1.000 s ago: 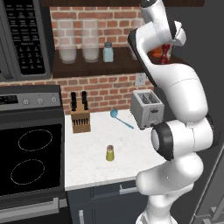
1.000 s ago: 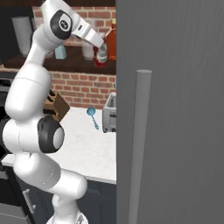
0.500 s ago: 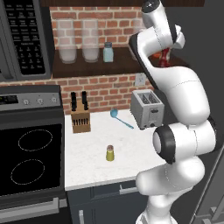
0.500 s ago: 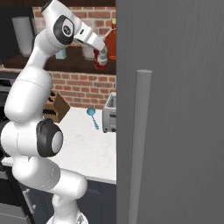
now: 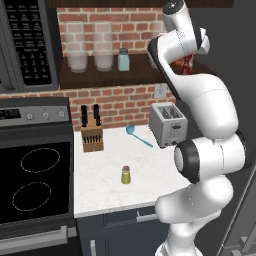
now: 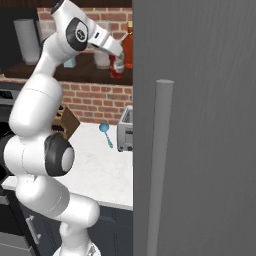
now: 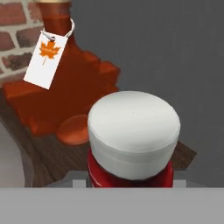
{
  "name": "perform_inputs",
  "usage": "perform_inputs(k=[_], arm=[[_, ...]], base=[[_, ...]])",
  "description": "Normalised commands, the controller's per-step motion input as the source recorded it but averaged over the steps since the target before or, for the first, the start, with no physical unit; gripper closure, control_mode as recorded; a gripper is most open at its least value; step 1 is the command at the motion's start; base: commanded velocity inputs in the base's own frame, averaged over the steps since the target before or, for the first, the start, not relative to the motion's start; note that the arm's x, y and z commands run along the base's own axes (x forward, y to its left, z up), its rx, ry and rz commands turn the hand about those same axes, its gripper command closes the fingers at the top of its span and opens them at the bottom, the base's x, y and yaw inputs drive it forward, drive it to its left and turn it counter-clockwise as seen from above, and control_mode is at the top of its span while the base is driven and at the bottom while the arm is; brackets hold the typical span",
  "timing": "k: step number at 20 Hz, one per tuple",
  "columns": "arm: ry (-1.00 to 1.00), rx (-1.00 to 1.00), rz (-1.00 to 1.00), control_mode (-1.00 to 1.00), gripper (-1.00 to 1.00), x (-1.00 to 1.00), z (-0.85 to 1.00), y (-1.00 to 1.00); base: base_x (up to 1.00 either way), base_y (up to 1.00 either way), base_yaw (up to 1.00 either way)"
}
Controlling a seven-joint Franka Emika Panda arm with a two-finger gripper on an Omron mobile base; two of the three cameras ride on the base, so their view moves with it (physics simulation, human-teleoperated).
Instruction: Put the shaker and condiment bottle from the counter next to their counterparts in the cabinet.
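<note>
My gripper [image 6: 118, 59] is shut on the red condiment bottle [image 6: 117, 69], held up at the right end of the dark wooden cabinet shelf [image 5: 100, 76]. In the hand view the bottle's white cap [image 7: 133, 127] sits just below the camera. The orange-red flask [image 7: 74, 87] with a maple-leaf tag stands right behind it on the shelf board [image 7: 43, 159]. Whether the bottle touches the board I cannot tell. The flask [image 6: 128, 46] stands just right of the bottle. The yellow-green shaker [image 5: 126, 175] stands on the white counter. The pale blue shaker [image 5: 123, 59] is on the shelf.
Two glass jars [image 5: 90, 47] stand left of the pale blue shaker. A black microwave [image 5: 30, 45] hangs over the stove [image 5: 35, 185]. A knife block [image 5: 91, 132], a blue spoon [image 5: 138, 135] and a toaster [image 5: 168, 125] sit along the brick wall. A tall grey panel [image 6: 200, 125] stands at the right.
The hand with the red bottle has edged slightly toward the flask at the shelf's right end. The yellow-green shaker has not moved.
</note>
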Motion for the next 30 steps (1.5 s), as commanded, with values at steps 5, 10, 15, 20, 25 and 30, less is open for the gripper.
perform_inputs(k=[5,10,15,20,25,30], arm=[[0.00,0.00,0.05,-1.00,1.00,0.44,-0.21,0.00],[0.00,0.00,0.06,-1.00,1.00,0.48,-0.19,0.00],[0.00,0.00,0.06,-1.00,1.00,0.41,-0.22,-0.01],[0.00,0.00,0.06,-1.00,1.00,0.42,-0.24,-0.01],[0.00,0.00,0.06,-1.00,1.00,0.40,-0.25,0.00],[0.00,0.00,0.06,-1.00,-1.00,0.40,-0.27,0.00]], base=[[0.00,0.00,0.00],[0.00,0.00,0.00],[0.00,0.00,0.00],[0.00,0.00,0.00],[0.00,0.00,0.00],[0.00,0.00,0.00]])
